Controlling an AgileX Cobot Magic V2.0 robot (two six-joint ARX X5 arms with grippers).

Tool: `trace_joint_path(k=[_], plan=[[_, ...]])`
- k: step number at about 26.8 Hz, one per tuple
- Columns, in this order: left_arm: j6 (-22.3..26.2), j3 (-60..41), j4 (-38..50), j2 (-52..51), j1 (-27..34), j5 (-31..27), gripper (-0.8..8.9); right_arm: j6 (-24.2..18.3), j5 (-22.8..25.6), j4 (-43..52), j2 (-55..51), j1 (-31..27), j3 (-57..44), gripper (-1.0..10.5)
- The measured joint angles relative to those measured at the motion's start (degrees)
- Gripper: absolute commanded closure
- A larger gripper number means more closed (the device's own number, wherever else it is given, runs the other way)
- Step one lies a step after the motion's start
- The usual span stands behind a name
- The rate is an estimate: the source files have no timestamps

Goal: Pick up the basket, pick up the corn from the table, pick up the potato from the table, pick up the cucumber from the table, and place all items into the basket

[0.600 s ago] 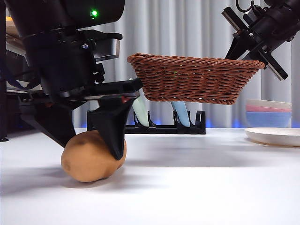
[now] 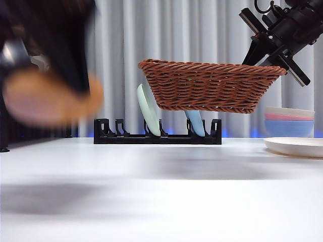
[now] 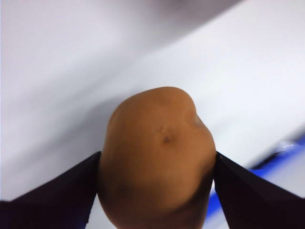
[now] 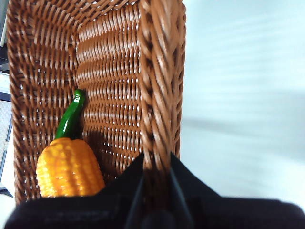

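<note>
My left gripper (image 3: 157,167) is shut on the tan potato (image 3: 157,162) and holds it in the air. In the front view the potato (image 2: 48,98) is a blur at the left, well above the table (image 2: 161,191). My right gripper (image 4: 157,176) is shut on the braided rim of the brown wicker basket (image 4: 119,71) and holds it up at the right (image 2: 212,85). Inside the basket lie the orange-yellow corn (image 4: 69,167) and the slim dark-green cucumber (image 4: 70,117), whose end shows behind the corn.
A black dish rack (image 2: 157,133) stands behind the basket with a pale green plate (image 2: 147,113) and a blue plate (image 2: 196,123). Stacked bowls (image 2: 289,121) and a white plate (image 2: 295,146) sit at the right edge.
The left gripper has lifted the potato off the table and moved it up and to the left. The basket has stayed in place.
</note>
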Motion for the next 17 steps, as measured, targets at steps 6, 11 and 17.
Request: trace_joint_path(k=[6, 11, 17], plan=[[-0.6, 9.7, 6.7, -10.3, -0.4, -2.6, 8.22, -0.2, 2.7, -0.1, 0.0, 2.4, 0.0, 9.6], [3.0, 20.3, 11.8, -4.8, 1.1, -6.8, 8.22, -0.1, 3.1, -0.6, 0.0, 6.1, 0.0, 9.6], [9.7, 31.2, 11.6, 12.4, 4.5, -6.7, 8.22, 0.3, 3.0, -0.6, 0.0, 10.1, 0.0, 9.6]])
